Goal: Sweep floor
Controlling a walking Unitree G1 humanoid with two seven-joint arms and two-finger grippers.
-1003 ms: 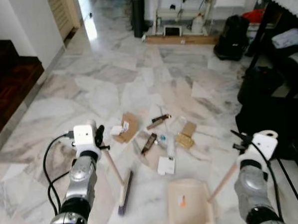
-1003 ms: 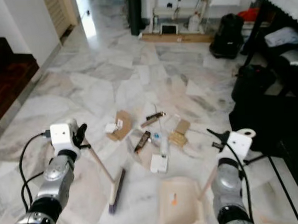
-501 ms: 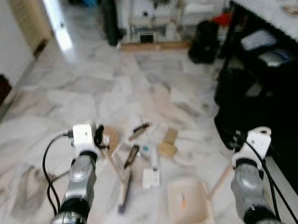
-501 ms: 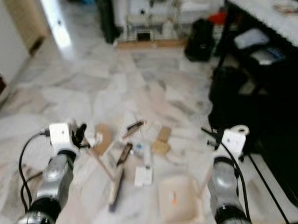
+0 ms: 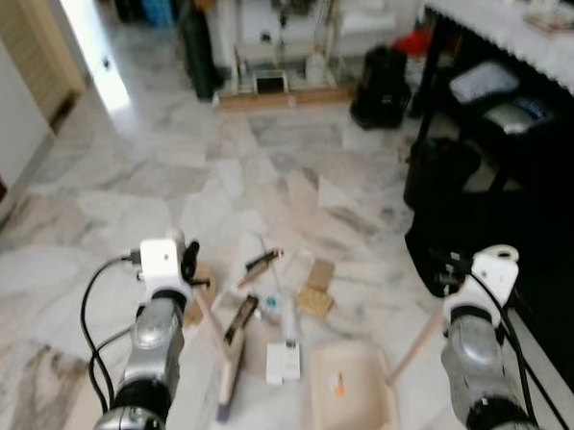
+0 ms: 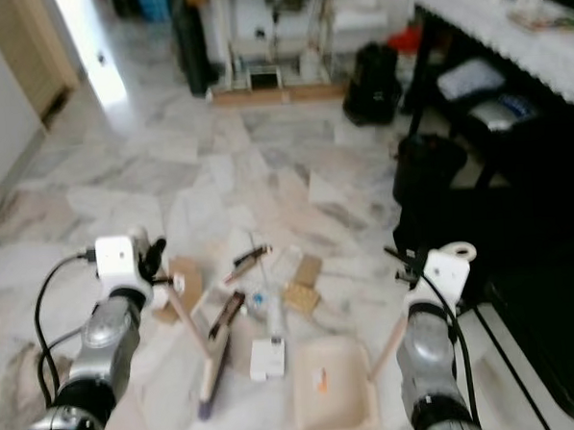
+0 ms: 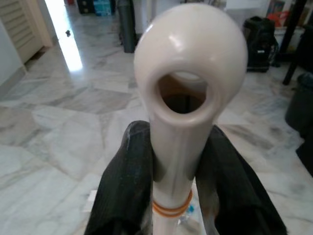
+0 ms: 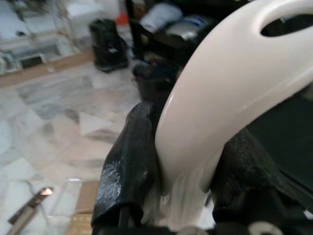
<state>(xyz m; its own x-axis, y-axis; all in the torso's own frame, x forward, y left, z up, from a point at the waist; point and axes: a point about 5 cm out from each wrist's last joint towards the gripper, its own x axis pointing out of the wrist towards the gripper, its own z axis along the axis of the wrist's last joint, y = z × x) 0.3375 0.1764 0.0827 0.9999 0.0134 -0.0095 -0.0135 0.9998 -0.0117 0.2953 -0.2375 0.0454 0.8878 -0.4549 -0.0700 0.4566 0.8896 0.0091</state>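
My left gripper (image 5: 188, 269) is shut on the cream broom handle (image 7: 188, 88), whose rounded end with its hanging hole sticks out past the fingers (image 7: 128, 176). The handle slants down to the broom head (image 5: 228, 372), which rests on the marble floor beside a dark wrapper (image 5: 241, 317). My right gripper (image 5: 453, 285) is shut on the cream dustpan handle (image 8: 230, 83). The dustpan (image 5: 321, 406) lies flat on the floor with a small orange scrap inside. Litter lies just beyond both tools: a white card (image 5: 282, 360), brown cardboard (image 5: 316, 274) and another wrapper (image 5: 257, 264).
Black bags (image 5: 451, 226) and a dark table with a white cloth (image 5: 507, 11) crowd the right side. A black backpack (image 5: 378, 75), a low shelf (image 5: 278, 52) and a tall black bin (image 5: 197, 51) stand at the back. Open marble floor stretches to the left.
The whole view has swung right and moved forward. The litter now lies closer to the broom head and dustpan. Both grippers keep their hold.
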